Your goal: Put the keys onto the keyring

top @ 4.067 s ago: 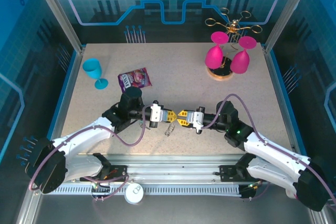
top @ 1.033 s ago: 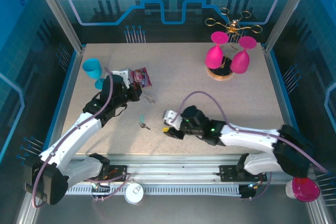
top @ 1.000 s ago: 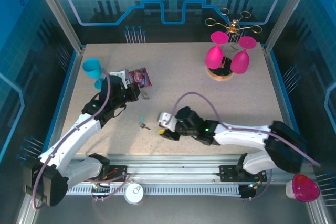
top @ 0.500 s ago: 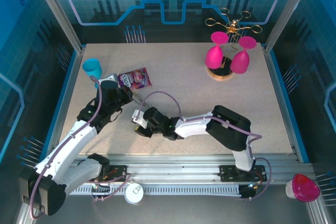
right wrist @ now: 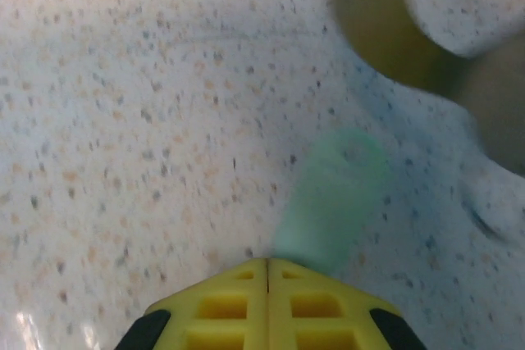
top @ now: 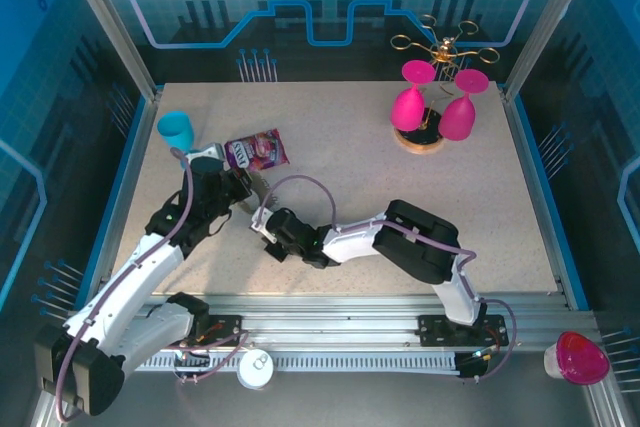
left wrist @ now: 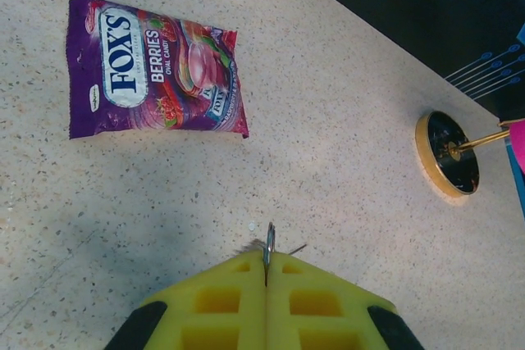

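Speckled tabletop (top: 400,187), blue enclosure walls beyond. Left gripper (left wrist: 267,261) closed, pinching thin metal keyring (left wrist: 268,239) edge-on, just near of packet (left wrist: 156,67), left side. Right gripper (right wrist: 268,266) closed on key (right wrist: 332,198) by teal tag, blurred, near left gripper.

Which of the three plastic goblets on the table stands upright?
The teal plastic goblet at the far left, beside the purple candy packet. The two magenta goblets hang upside down on the gold wire rack.
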Tool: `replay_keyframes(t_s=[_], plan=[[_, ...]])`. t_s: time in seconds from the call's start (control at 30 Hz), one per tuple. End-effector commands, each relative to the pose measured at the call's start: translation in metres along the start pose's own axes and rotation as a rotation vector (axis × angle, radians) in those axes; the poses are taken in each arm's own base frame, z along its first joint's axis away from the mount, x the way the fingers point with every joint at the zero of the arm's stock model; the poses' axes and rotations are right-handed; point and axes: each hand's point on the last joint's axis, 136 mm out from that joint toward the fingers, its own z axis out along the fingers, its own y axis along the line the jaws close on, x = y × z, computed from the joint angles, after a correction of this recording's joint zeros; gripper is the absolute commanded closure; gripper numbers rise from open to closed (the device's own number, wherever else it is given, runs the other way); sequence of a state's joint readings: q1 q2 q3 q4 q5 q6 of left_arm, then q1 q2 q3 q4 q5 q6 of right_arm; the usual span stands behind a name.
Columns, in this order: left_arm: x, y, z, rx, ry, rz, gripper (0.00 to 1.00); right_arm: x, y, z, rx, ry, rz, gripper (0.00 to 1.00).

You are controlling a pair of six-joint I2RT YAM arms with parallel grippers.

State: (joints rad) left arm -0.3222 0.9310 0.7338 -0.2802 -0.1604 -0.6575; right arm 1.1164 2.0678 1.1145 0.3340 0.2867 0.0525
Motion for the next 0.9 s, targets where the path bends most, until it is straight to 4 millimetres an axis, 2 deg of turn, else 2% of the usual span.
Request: replay_keyframes(t_s=[0.0, 0.1, 0.17, 0.27, 0.37, 0.43, 0.53, 0.6, 0.63, 0.73, 0.87], plan=[[-0.004, -0.003, -0.002, 0.036, -0.022, 0.074, 1.0, 0.001, -0.007, -0.028, 0.017, -0.025, 0.009, 1.0], [0.0, -0.01, 0.0, 0.081, -0.021, 0.18, 1.0, 0.021, -0.007, -0.059, -0.056, 0.02, 0.062, 1.0], [0.004, -0.015, 0.003, 0.113, -0.014, 0.263, 1.0, 0.053, -0.007, -0.078, -0.135, 0.119, 0.151, 1.0], [0.017, -0.035, 0.006, 0.215, -0.002, 0.398, 1.0, 0.083, -0.013, -0.106, -0.225, 0.235, 0.332, 1.0], [0.032, -0.052, 0.008, 0.257, -0.002, 0.563, 1.0, 0.102, -0.022, -0.127, -0.26, 0.308, 0.464, 1.0], [0.033, -0.055, 0.01, 0.244, -0.015, 0.591, 1.0, 0.107, -0.026, -0.136, -0.254, 0.321, 0.467, 1.0], [0.018, -0.04, 0.015, 0.127, -0.056, 0.517, 1.0, 0.095, -0.032, -0.135, -0.221, 0.292, 0.41, 0.83], [0.007, -0.03, 0.015, 0.055, -0.078, 0.47, 1.0, 0.078, -0.033, -0.127, -0.201, 0.251, 0.379, 0.68], [0.002, -0.024, 0.015, 0.025, -0.079, 0.429, 1.0, 0.067, -0.032, -0.12, -0.2, 0.224, 0.357, 0.64], [-0.008, -0.011, 0.013, -0.017, -0.078, 0.315, 1.0, 0.038, -0.023, -0.102, -0.212, 0.147, 0.282, 0.58], [-0.012, -0.009, 0.009, -0.024, -0.09, 0.281, 1.0, 0.012, -0.016, -0.079, -0.211, -0.003, 0.06, 0.59]])
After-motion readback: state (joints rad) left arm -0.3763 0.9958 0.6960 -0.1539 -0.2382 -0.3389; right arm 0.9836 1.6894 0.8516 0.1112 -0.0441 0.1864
